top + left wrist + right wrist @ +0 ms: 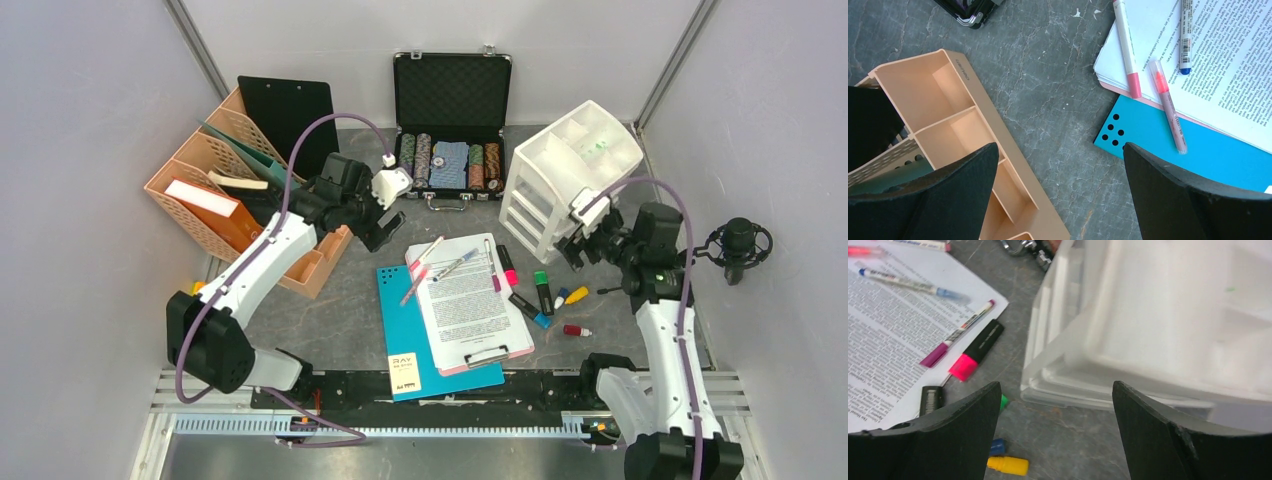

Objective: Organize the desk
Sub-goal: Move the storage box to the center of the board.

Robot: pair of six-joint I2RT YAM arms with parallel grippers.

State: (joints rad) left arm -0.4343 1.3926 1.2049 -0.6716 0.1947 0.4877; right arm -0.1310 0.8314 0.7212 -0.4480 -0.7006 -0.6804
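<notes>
The desk (345, 300) is a dark grey mottled tabletop strewn with stationery. A pink clipboard with a printed sheet (470, 300) lies on a blue folder (415, 345), and several pens (428, 262) rest on the sheet. Highlighters (541, 291) and small bottles (577, 295) lie to its right. My left gripper (385, 235) (1060, 170) hovers open over bare desk between the orange organizer (948, 115) and the folder (1158, 140). My right gripper (575, 250) (1055, 410) stands open and empty at the front corner of the white drawer unit (1148, 330).
An orange file organizer (225, 190) with books and a black clipboard (285, 112) stands at the back left. An open black case of poker chips (450, 130) sits at the back centre. The white drawer unit (570, 170) stands back right, with a microphone (740, 245) by the right wall.
</notes>
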